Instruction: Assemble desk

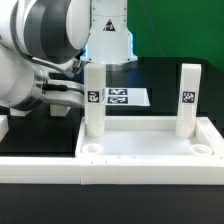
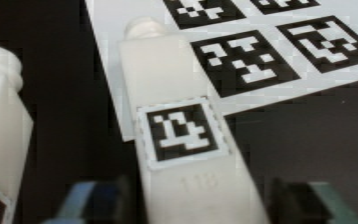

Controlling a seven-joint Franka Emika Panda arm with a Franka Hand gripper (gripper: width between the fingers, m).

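Note:
The desk's tabletop slab (image 1: 140, 150) lies flat at the front, white with a raised rim. Two white square legs stand upright in its back corners, the left leg (image 1: 94, 100) and the right leg (image 1: 188, 98), each with a black-and-white tag. In the wrist view one leg (image 2: 179, 120) runs lengthwise between my gripper's (image 2: 204, 200) blue-tipped fingers (image 2: 83, 200). The jaws stand open with dark gaps on both sides of the leg. A second white leg (image 2: 5, 110) shows beside it. The fingers do not show in the exterior view, only the arm (image 1: 45, 40).
The marker board (image 1: 125, 97) lies flat on the black table behind the legs and shows in the wrist view (image 2: 256, 45) too. The arm's grey links and cables fill the exterior view's upper left. A white bar end (image 1: 4, 126) sits at the exterior view's left edge.

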